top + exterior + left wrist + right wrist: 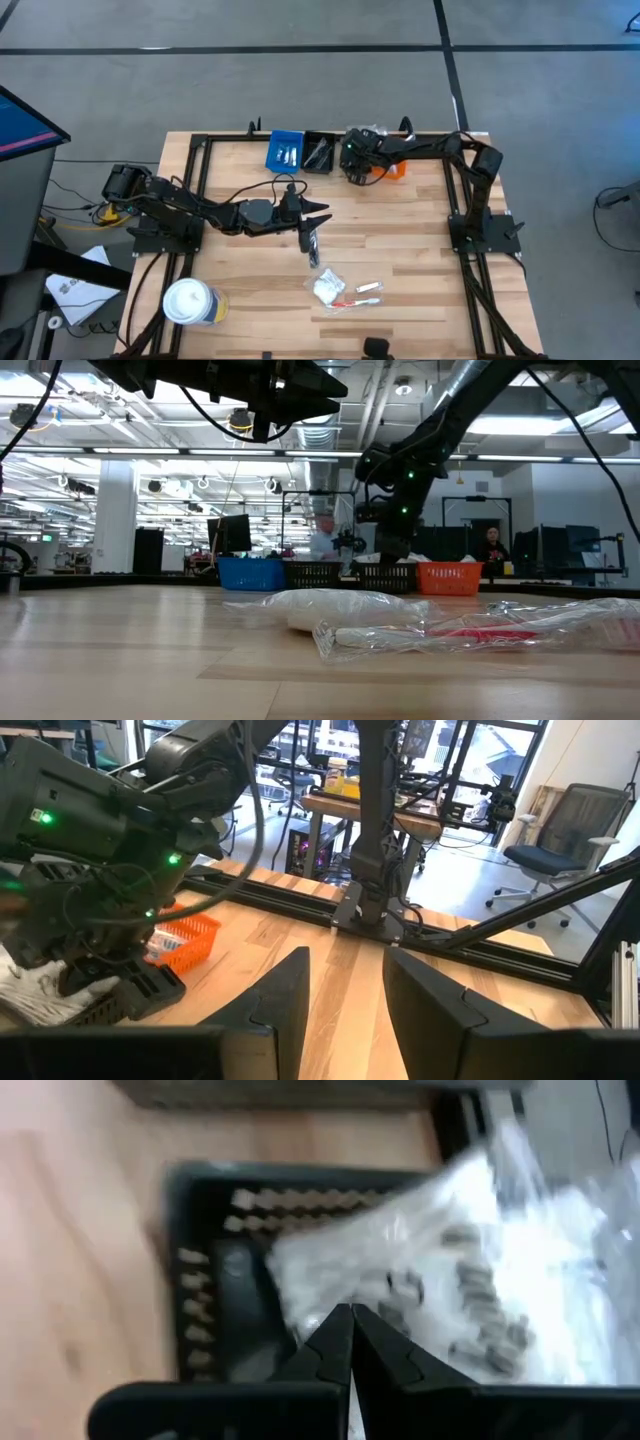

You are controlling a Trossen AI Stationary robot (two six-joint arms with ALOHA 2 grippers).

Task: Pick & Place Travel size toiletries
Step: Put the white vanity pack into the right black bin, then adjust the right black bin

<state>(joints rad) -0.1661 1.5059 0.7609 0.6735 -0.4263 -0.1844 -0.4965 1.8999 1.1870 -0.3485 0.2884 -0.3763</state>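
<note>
- Right at the far edge of the wooden table (400,270) sit three small bins in a row: a blue bin (284,151) with pale items inside, a black bin (320,153) beside it holding thin dark pieces, and an orange bin (393,170) mostly hidden under the right arm.
- From the right wrist view, a second black lattice bin (215,1310) lies just below the right gripper (350,1342), and a clear plastic sachet (470,1280) hangs over it, pinched at the tips of the closed fingers.
- Near the front of the table, loose toiletries wait: a white crumpled sachet (328,289), and just beside it a clear packet with a red stick (347,303) and a white stick (368,288).
- A large white tub (190,302) stands at the front left corner, well apart from the bins.
- The left arm reaches out low over the middle of the table, its left gripper (309,240) pointing toward the front pile, fingers partly apart and holding nothing.
- The right arm bends back along the far rail, wrist tipped down over the bins.
</note>
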